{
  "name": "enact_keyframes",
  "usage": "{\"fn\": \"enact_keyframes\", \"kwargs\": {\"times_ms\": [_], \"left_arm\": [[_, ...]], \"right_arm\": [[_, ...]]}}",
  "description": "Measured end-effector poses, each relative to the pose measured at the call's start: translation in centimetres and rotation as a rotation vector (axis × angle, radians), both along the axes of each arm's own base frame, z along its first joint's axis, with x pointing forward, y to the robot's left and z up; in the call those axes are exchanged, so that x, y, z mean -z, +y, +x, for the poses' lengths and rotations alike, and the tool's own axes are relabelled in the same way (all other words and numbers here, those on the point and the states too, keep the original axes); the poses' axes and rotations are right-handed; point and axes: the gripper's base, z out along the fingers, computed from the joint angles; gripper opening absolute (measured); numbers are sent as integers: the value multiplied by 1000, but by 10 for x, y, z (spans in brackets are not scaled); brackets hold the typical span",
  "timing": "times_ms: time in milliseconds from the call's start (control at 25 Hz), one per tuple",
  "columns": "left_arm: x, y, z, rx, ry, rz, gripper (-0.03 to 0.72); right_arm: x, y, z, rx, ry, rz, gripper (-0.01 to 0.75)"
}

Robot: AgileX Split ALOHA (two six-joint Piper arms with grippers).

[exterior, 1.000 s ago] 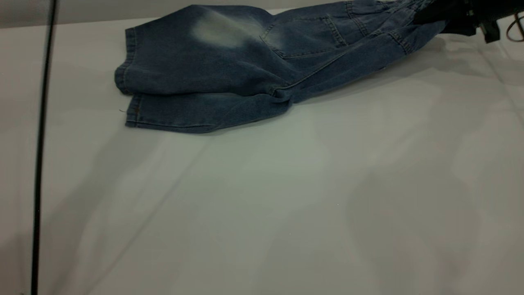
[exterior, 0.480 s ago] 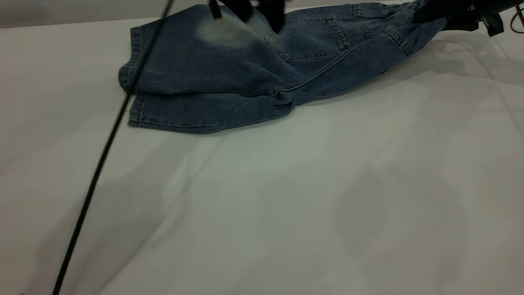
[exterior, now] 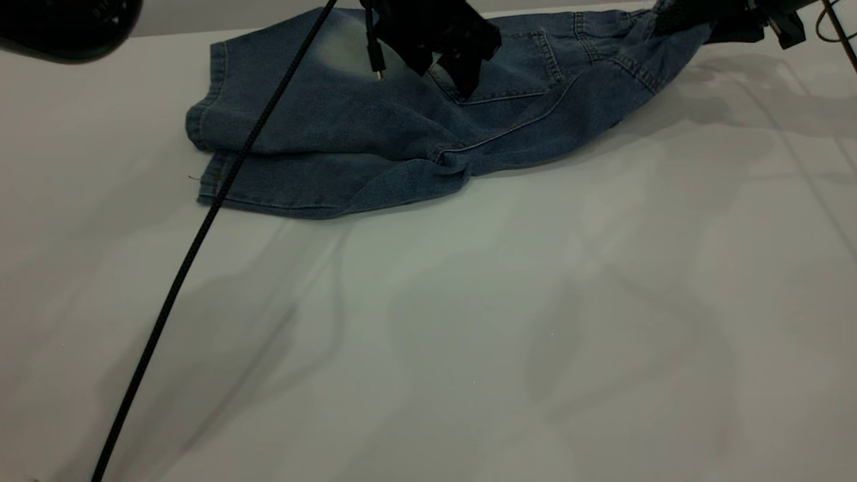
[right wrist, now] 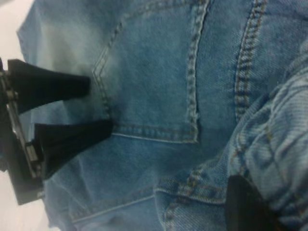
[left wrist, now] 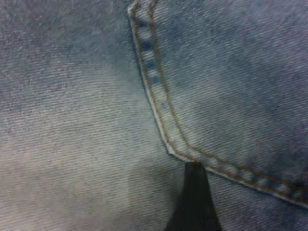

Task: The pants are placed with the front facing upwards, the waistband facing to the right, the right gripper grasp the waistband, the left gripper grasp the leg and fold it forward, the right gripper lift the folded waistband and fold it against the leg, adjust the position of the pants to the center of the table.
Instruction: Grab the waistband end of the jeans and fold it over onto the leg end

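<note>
Now the left tool (exterior: pixel 462 70), spread open over the pants (exterior: pixel 348 140), should pinch the leg cleanly while the right tool (right wrist: pixel 250 207) grips the waistband (right wrist: pixel 284 144).

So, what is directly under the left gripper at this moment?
Under the left gripper lies the pants, at the corner of a stitched patch pocket. Its open fingers hang there. The table beneath the denim is covered.

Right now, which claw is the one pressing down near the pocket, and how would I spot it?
Start at the pants on the far side of the table. The left gripper comes down over their middle, open, fingertips by the patch pocket's corner. The right gripper instead holds the waistband at the right edge.
</note>
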Motion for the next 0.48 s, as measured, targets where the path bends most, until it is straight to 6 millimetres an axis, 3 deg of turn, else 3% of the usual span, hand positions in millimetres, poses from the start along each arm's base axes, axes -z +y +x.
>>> {"fn": "enact_keyframes", "kwargs": {"times_ms": [480], "left_arm": [[18, 0, -1, 5, 24, 15, 514]], "right_arm": [[-3, 0, 0, 4, 7, 7, 112]]}}
